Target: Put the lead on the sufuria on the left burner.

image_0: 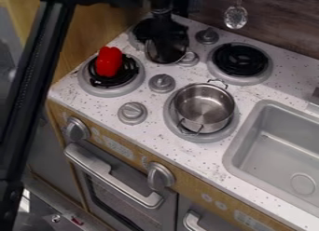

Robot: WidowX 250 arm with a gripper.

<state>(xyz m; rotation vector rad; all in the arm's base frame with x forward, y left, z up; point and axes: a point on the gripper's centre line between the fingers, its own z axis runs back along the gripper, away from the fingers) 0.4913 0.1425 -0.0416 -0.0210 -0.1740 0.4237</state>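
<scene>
Wall: dark wood boards (274, 20) behind the toy stove, with a metal slotted spoon hanging in front.
Worktop: pale and speckled (100, 106), set with four burners and their knobs; the sink (233, 155) lies beside the pot's burner (209, 138).
Pot: steel, uncovered and upright on that burner, one handle (219, 82) towards the wall, the other (190, 127) towards the oven (128, 195).
Lid: round and dark with a thin bright rim, tilted (167, 50), at the back of the stove, just beside a knob (189, 59) and in front of the rear burner (137, 39).
Gripper: right above the lid (163, 30); black on dark there, so I cannot tell whether it is closed on it or only near it.
Red pepper: on the front burner (100, 90) across from the pot, well apart from it (109, 61).
Step in hand: probably securing the lid for the trip across to the pot.
Risk at the knob: carried too low, the lid could catch it and twist or slip.
Risk at the pot: set down still tilted, the lid could drop one edge inside; lowered off centre, it could land on a handle, slide off, or nudge the pot towards the sink.
</scene>
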